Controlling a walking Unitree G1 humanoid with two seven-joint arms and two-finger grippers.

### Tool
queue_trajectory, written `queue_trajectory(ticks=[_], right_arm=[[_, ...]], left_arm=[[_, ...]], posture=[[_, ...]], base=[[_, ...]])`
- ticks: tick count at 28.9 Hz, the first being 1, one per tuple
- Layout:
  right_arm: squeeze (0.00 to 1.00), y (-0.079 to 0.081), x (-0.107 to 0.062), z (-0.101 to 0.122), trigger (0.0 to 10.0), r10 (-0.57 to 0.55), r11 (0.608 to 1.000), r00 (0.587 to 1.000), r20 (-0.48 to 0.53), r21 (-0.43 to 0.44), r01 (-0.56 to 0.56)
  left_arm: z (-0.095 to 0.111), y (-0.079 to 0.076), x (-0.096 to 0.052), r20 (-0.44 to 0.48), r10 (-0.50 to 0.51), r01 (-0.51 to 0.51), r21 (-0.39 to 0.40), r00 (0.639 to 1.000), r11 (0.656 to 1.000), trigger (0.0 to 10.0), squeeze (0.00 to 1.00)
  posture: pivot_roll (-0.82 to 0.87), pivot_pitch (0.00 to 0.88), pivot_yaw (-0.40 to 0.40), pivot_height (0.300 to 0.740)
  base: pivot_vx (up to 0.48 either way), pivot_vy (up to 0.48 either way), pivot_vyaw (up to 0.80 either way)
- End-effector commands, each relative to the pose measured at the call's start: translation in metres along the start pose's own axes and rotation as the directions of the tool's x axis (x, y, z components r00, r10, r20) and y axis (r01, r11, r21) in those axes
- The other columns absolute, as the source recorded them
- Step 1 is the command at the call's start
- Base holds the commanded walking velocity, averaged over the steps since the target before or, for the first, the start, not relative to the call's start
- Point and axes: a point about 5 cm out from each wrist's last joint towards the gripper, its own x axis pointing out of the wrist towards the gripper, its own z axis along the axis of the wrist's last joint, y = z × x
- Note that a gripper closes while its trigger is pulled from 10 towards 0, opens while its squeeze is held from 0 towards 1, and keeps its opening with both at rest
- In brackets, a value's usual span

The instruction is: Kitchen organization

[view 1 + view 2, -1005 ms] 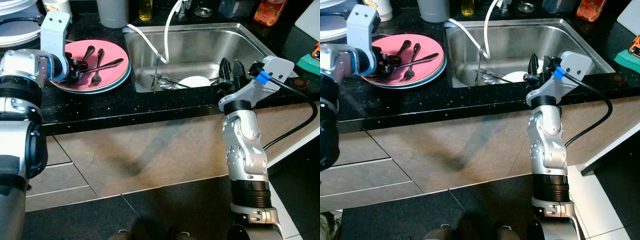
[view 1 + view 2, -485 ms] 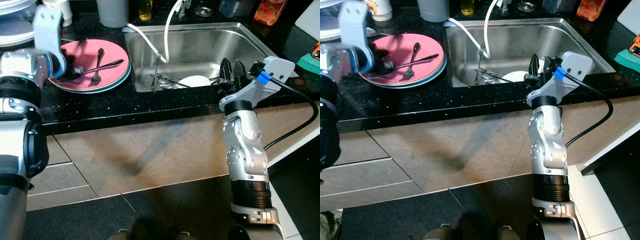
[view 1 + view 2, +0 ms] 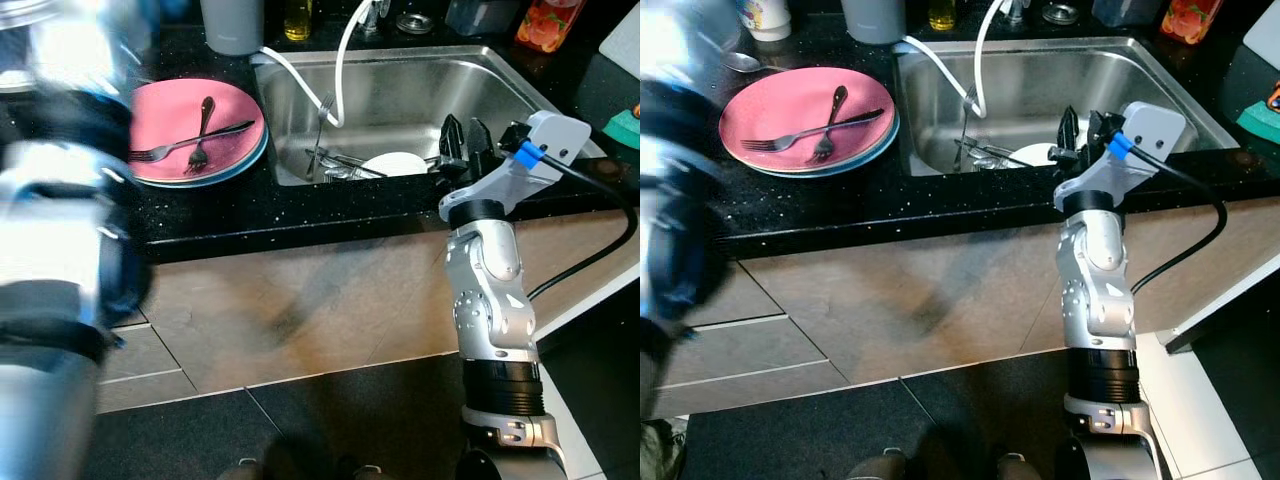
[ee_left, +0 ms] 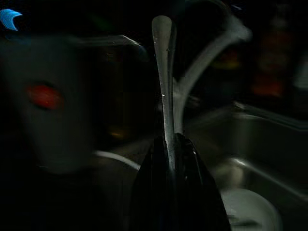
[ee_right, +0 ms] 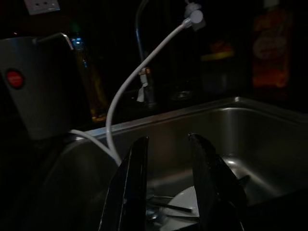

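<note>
Left tool [image 4: 169, 159] clenched on a spoon [image 4: 163, 72], lifted near the sink [image 3: 420, 75].
I judge the spoon light, stiff, slick; my pinch near the neck could slip. Right tool [image 5: 168, 183] released at the sink's bench edge.

left arm [image 3: 60, 200]: heavy motion blur, shape unreadable | left hand [image 4: 169, 149]: dark, fingers merge around a thin metal handle [image 4: 163, 72], its working end hidden | white plate [image 3: 392, 163] in sink: partly hidden behind right hand [image 3: 462, 140] | bottles [image 3: 1185, 18]: cut by top edge
</note>
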Motion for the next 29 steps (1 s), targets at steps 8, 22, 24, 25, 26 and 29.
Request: queue_trajectory(ticks=[8,22,24,25,26,29], right_arm=[[0.0,-0.008,-0.005,0.014,10.0,-0.011,0.998,0.998,0.057,-0.054,0.014],[0.0,0.0,-0.002,0.008,10.0,0.019,0.999,0.999,0.04,-0.028,-0.018],[0.0,0.0,-0.002,0.007,10.0,0.021,0.999,0.999,0.038,-0.026,-0.02],[0.0,0.001,-0.002,0.007,10.0,0.024,0.999,0.999,0.035,-0.024,-0.023],[0.0,0.001,-0.002,0.007,10.0,0.024,0.999,0.999,0.035,-0.024,-0.023],[0.0,0.004,0.0,0.004,10.0,0.036,0.999,0.999,0.028,-0.015,-0.036]], left_arm=[[-0.056,-0.048,-0.002,-0.174,-0.132,0.142,0.044,0.976,0.989,10.0,1.0],[0.065,-0.006,-0.04,0.199,-0.404,0.279,0.46,0.893,0.843,10.0,0.0],[0.054,0.001,-0.047,0.082,-0.412,0.307,0.54,0.908,0.784,10.0,0.0],[0.045,0.012,-0.053,-0.016,-0.375,0.319,0.559,0.927,0.765,10.0,0.0],[0.045,0.012,-0.053,-0.016,-0.375,0.319,0.559,0.927,0.765,10.0,0.0],[0.032,0.048,-0.075,-0.093,-0.231,0.241,0.589,0.968,0.771,10.0,0.0]], posture=[[0.16,0.172,0.035,0.74],[0.21,0.167,0.002,0.74],[0.22,0.166,-0.002,0.74],[0.22,0.166,-0.002,0.74],[0.22,0.166,-0.002,0.74],[0.23,0.156,-0.014,0.74]], base=[[0.0,0.0,0.0],[0.0,0.0,0.0],[0.0,0.0,0.0],[0.0,0.0,0.0],[0.0,0.0,0.0],[0.0,0.0,0.0]])
